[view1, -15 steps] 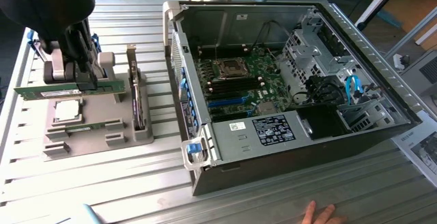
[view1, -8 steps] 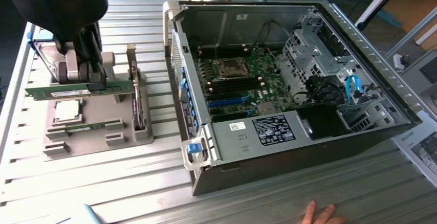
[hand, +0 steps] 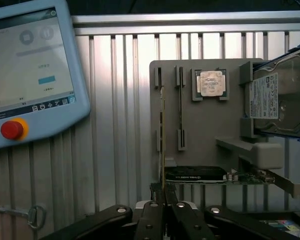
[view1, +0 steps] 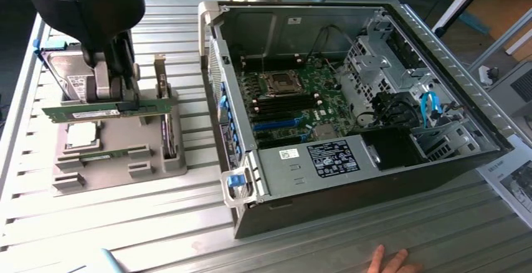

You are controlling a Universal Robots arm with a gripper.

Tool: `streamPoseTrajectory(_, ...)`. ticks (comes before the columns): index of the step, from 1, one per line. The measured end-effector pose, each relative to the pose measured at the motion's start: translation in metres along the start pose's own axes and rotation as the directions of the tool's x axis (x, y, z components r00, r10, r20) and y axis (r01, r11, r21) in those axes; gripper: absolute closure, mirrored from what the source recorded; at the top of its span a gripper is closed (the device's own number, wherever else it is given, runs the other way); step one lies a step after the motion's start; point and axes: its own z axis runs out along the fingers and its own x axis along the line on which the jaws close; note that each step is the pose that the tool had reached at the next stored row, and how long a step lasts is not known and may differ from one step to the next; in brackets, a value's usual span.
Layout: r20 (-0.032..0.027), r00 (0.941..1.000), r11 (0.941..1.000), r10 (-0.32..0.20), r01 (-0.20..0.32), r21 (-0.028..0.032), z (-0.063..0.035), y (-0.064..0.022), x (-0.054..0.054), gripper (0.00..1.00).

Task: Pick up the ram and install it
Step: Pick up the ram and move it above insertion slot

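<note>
The black two-fingered tool (view1: 123,100) is clenched on the thin green ram stick (view1: 79,111), holding it over the grey slotted holder tray (view1: 158,167) beneath. Pinched so narrowly, the stick may pivot or slip. Away from the tool, an open black computer case (view1: 349,189) stands on the ribbed metal desk (view1: 108,223), a person's hand (view1: 390,262) nearby.

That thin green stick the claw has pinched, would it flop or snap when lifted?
The ram is probably stiff: it juts straight out both sides of the gripper without sagging. Being so thin, it is likely light. Its bare board and small chips look fragile, so a knock might damage it.
</note>
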Motion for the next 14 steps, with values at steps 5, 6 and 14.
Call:
streamPoseTrajectory(5, 0.0, 1.0, 1.0, 0.0, 0.0, -0.0002, -0.0001, -0.0067, 0.001, 0.88)
streamPoseTrajectory(6, 0.0, 1.0, 1.0, 0.0, 0.0, -0.0001, -0.0001, -0.0082, 0.001, 0.88)
streamPoseTrajectory(14, 0.0, 1.0, 1.0, 0.0, 0.0, -0.0005, -0.0002, -0.0208, 0.003, 0.88)
